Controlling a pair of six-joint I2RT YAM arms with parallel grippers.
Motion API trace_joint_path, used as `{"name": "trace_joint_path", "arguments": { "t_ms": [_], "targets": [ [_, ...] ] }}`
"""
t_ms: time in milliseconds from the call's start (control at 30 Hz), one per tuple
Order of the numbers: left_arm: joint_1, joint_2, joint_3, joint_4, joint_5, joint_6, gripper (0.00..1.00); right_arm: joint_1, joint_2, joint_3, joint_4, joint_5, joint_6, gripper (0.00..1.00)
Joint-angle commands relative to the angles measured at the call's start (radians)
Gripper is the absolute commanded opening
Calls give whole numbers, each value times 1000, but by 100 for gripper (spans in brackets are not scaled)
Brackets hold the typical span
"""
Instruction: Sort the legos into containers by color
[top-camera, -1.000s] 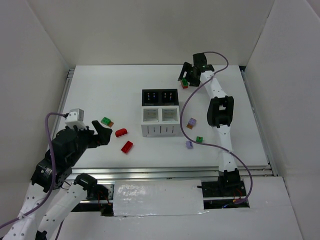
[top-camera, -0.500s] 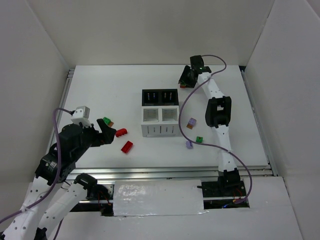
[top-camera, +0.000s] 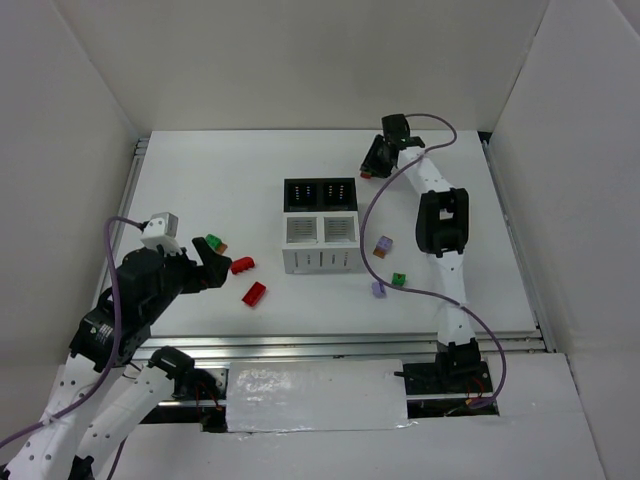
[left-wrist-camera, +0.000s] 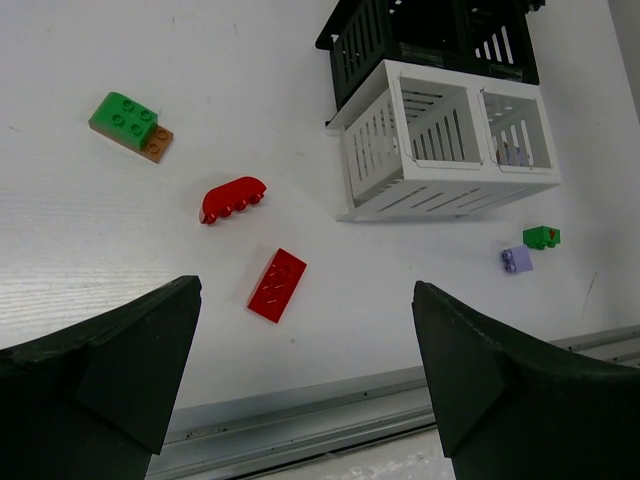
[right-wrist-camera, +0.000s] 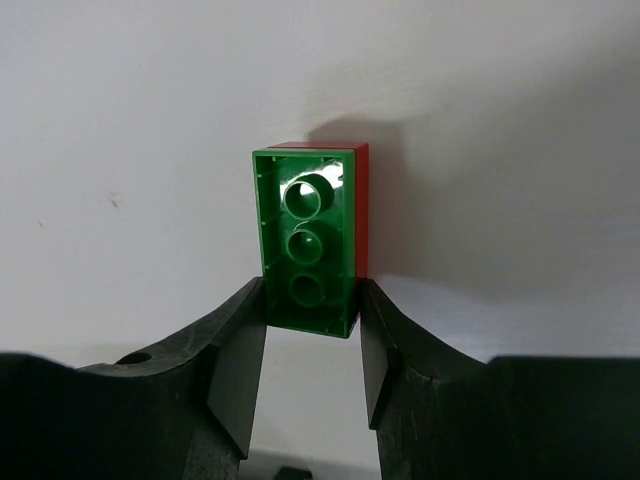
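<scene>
Right gripper (right-wrist-camera: 312, 305): jaws narrow, clamped on long sides of green brick (right-wrist-camera: 305, 240), by far edge of table (top-camera: 220, 170).
Left gripper (left-wrist-camera: 305, 295): jaws wide, empty, over near-left corner.
Room: containers (top-camera: 320, 258) mid-table, close beside the right gripper, well apart from the left.

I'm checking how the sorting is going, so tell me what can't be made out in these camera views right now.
Right wrist view: the red piece behind the green brick is mostly covered by it.
Top view: that brick is hidden under the right gripper.
Left wrist view: the black compartments are cut by the top edge; their slatted walls hide any contents.
</scene>
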Motion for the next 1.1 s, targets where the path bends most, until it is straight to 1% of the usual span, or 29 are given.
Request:
{"name": "trace_joint_path", "arguments": {
  "t_ms": [0, 67, 100, 167, 200, 267, 300, 333, 367, 400, 433, 467, 533, 567, 633, 667, 700, 733, 767, 800, 833, 867, 900, 933, 967, 1000, 1033, 1067],
  "targets": [
    [-7, -8, -3, 37, -23, -9, 99, 5, -170, -229, 42, 59, -1, 0],
    [-5, -6, -6, 39, -20, -11, 99, 2, -248, -325, 97, 87, 0, 0],
    [-5, -5, -6, 39, -20, -11, 100, -4, -338, -429, 116, 90, 2, 0],
    [-4, -5, -8, 40, -20, -12, 99, -32, -434, -535, 186, 112, 5, 0],
    [-1, -3, -8, 40, -19, -12, 100, -56, -531, -628, 223, 112, 3, 0],
    [1, -3, -9, 40, -16, -14, 100, -90, -625, -710, 249, 100, -7, 0],
    [2, -5, -9, 39, -17, -16, 100, -108, -716, -773, 253, 93, -14, 0],
    [4, -8, -9, 39, -19, -16, 100, -133, -764, -801, 253, 93, -24, 0],
    [5, -9, -9, 39, -20, -17, 100, -142, -855, -862, 253, 69, -29, 0],
    [5, -11, -9, 39, -20, -20, 100, -148, -899, -890, 257, 52, -34, 0],
    [8, -18, -11, 39, -25, -22, 99, -152, -946, -914, 256, 47, -43, 0],
    [10, -22, -12, 39, -25, -23, 100, -153, -1036, -963, 251, 41, -46, 0],
    [13, -29, -11, 45, -28, -22, 100, -152, -1129, -1013, 251, 18, -49, 0],
    [13, -28, -9, 46, -26, -22, 100, -152, -1219, -1058, 249, 4, -47, 0],
    [13, -19, 11, 51, -17, -8, 100, -152, -1310, -1105, 251, -61, -38, 0],
    [13, -14, 32, 53, 6, -9, 100, -152, -1397, -1150, 257, -100, -37, 0],
    [13, -12, 46, 68, 29, -11, 99, -152, -1439, -1174, 257, -139, -34, 0],
    [13, -9, 58, 88, 65, -8, 100, -152, -1480, -1197, 266, -245, -35, 0],
    [13, -8, 83, 112, 160, -8, 100, -144, -1553, -1252, 300, -309, -32, 0],
    [13, -6, 90, 144, 226, -9, 100, -141, -1586, -1282, 324, -377, -20, 0],
    [14, -3, 97, 228, 295, -12, 100, -135, -1618, -1309, 344, -516, -12, 0],
    [13, 1, 101, 279, 367, -31, 99, -127, -1672, -1365, 399, -578, 0, 0],
    [13, 21, 100, 333, 517, -46, 100, -100, -1693, -1393, 426, -636, 20, 0],
    [13, 33, 97, 459, 593, -67, 99, -81, -1741, -1446, 455, -752, 28, 0],
    [13, 46, 75, 534, 665, -133, 100, -54, -1767, -1477, 548, -799, 38, 0],
    [11, 75, 58, 615, 781, -175, 100, 4, -1792, -1513, 602, -837, 63, 0],
    [11, 90, 40, 698, 823, -225, 100, 34, -1840, -1578, 648, -868, 84, 0],
    [10, 104, 2, 849, 849, -312, 100, 61, -1861, -1608, 765, -911, 106, 0]
  ]
}}
